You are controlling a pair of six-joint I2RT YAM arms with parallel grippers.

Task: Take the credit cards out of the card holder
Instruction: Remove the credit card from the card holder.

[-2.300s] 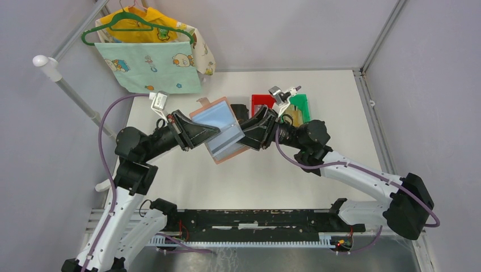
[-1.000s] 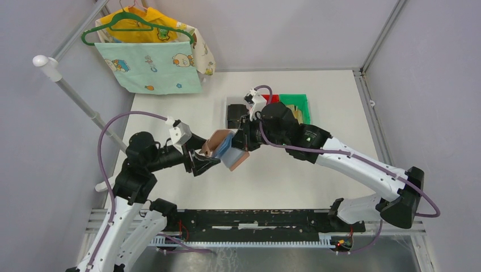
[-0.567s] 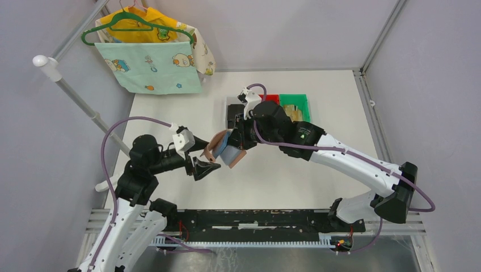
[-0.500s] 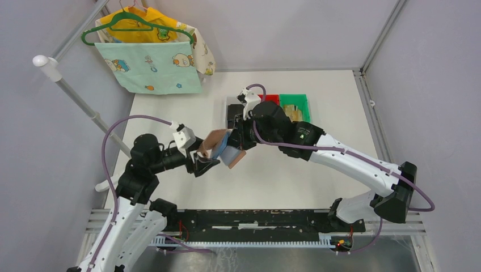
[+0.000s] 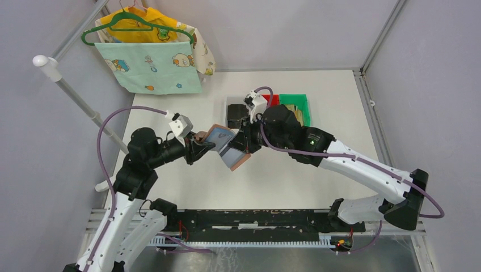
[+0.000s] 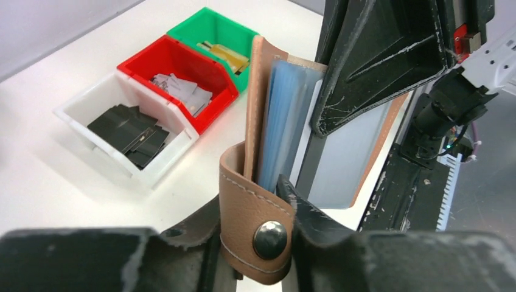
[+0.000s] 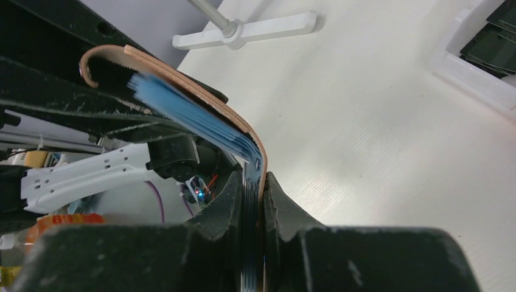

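Note:
The pinkish-tan card holder [image 5: 227, 144] hangs open in the air over the table's middle, held from the right side. My left gripper [image 5: 201, 148] is closing on its left cover; the wrist view shows the snap tab [image 6: 255, 234] wrapped between my jaws, where the left gripper [image 6: 255, 213] is closing. My right gripper [image 5: 245, 144] is shut on the other half, pinching leather and blue sleeves [image 7: 182, 112] where the right gripper [image 7: 252, 182] closes. The credit cards cannot be told apart from the blue-grey sleeves [image 6: 280, 121].
Behind the holder stand three bins: a white bin [image 6: 79, 112] with black items, a red bin [image 6: 143, 58] with white pieces, and a green bin [image 6: 195, 21] with golden-tan items. A clothes rack [image 5: 74, 93] with hung garments [image 5: 150, 51] occupies the back left.
My left gripper was shut; it has come down, opened and is now closing on the left cover and tab. The right arm has come down and closed its gripper on the holder.

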